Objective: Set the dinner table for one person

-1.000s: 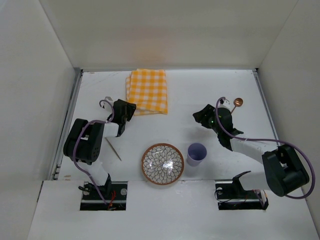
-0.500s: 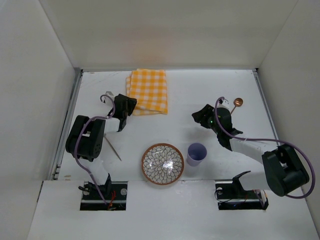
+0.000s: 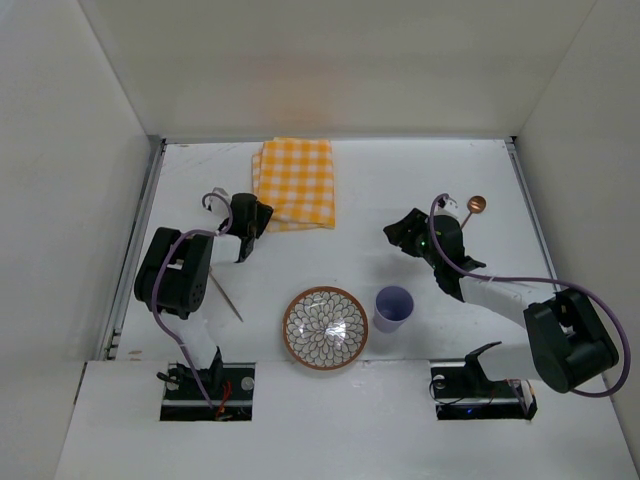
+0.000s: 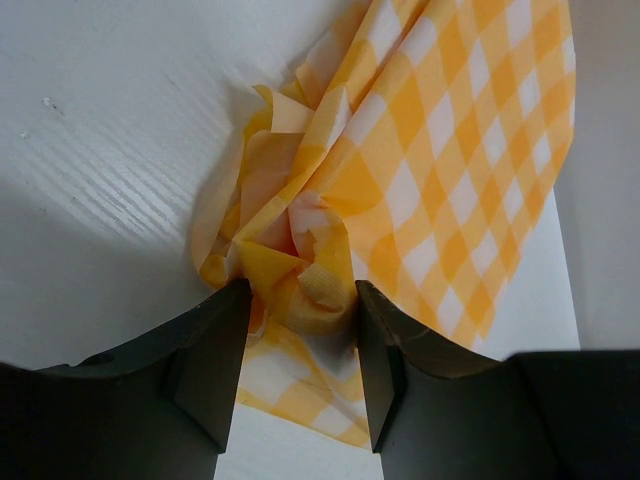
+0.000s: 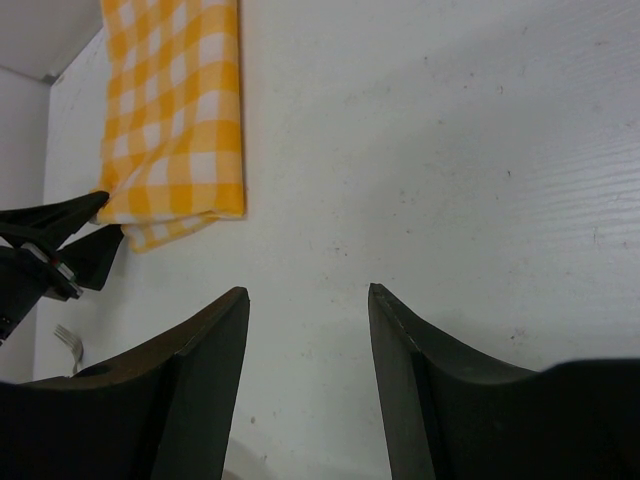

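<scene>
The yellow-and-white checked cloth lies folded at the back of the white dinner table. My left gripper is at the cloth's near left corner. In the left wrist view the gripper is open, and the crumpled corner of the cloth sits bunched between the two fingers, touching both. My right gripper hovers open and empty over bare table right of the middle, and its wrist view shows nothing between the fingers. A patterned bowl and a purple cup stand side by side near the front.
A fork lies on the table left of the bowl, near the left arm; its tines show in the right wrist view. A copper spoon lies just behind the right arm. Pale walls edge the table on three sides.
My left gripper has barely moved, still at the cloth's near left corner, which is now crumpled between its fingers. The right arm has barely moved.
</scene>
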